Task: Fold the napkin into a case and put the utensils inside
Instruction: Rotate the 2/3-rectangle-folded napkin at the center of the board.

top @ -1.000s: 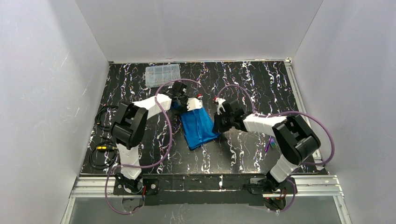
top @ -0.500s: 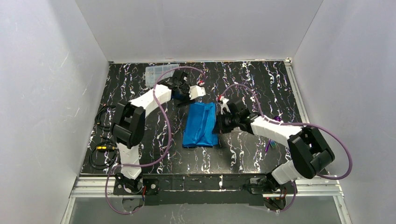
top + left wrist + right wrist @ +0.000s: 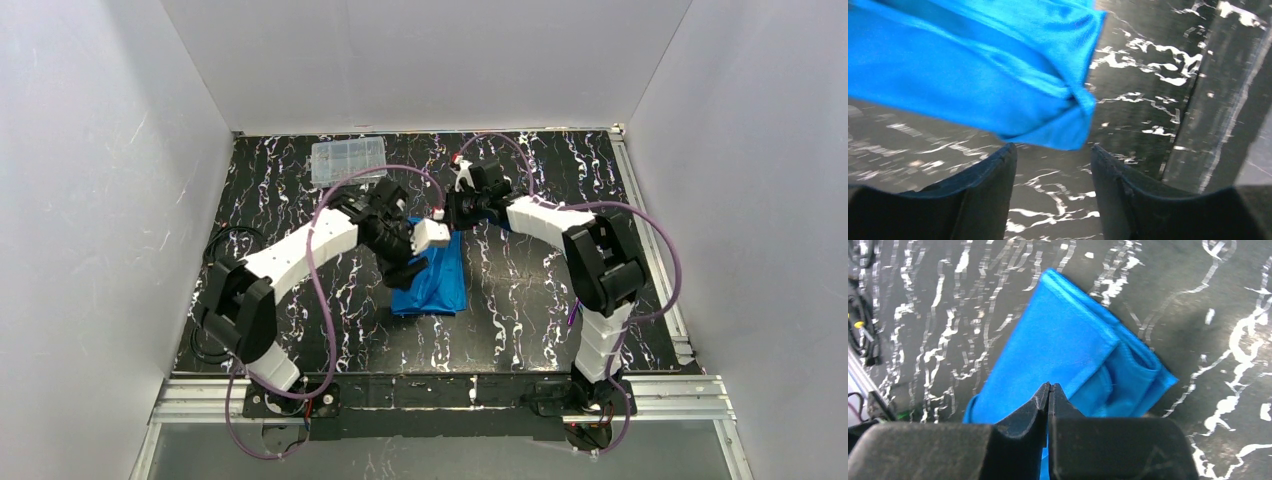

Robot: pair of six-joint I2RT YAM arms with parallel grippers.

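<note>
Both arms swung over napkin point(image 3: 438, 285); left gripper point(image 3: 1053, 150) spread by its corner, right gripper point(image 3: 1049, 388) pressed together; I'd square the fold.

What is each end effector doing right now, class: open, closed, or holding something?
Left end effector: open, empty, the napkin just ahead of it.
Right end effector: closed over the napkin; whether it pinches the cloth cannot be told.

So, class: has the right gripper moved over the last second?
Yes. The right gripper has moved toward the far edge of the table, ending nearer the clear box.
</note>
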